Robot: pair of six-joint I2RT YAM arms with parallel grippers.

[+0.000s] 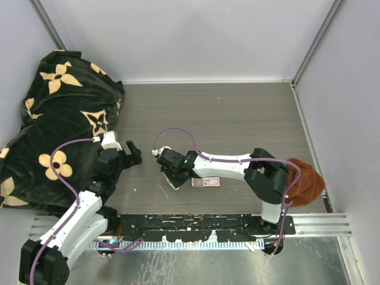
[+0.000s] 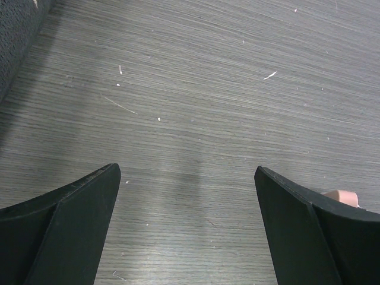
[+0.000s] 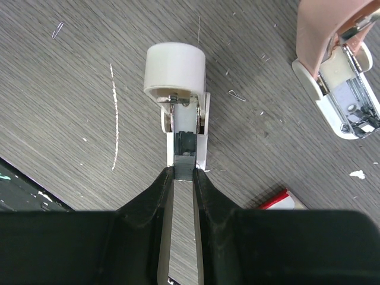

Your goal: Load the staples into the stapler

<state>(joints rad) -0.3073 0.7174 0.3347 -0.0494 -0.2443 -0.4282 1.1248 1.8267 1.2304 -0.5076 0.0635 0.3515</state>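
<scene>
Pinching staples [image 3: 181, 237] at white stapler [image 3: 181, 113], right fingers [image 3: 181, 178], pink stapler [image 3: 338, 65] near, left fingers [image 2: 187, 172] spread.

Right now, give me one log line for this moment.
left gripper: open, over bare table | right gripper: closed on staple strip at open white stapler | staple box: beside right arm

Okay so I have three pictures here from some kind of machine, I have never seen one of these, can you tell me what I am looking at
Two robot arms are bolted at the near edge of a grey wood-grain table. One picture looks down from above; the other two come from cameras on the wrists. The left gripper is open over bare table. The right gripper is closed around a thin silvery strip, at the opened small white stapler. A second opened stapler with a pinkish top lies nearby, as does a small flat red-and-white box. A black flowered blanket and a brown cloth sit at the sides.
</scene>
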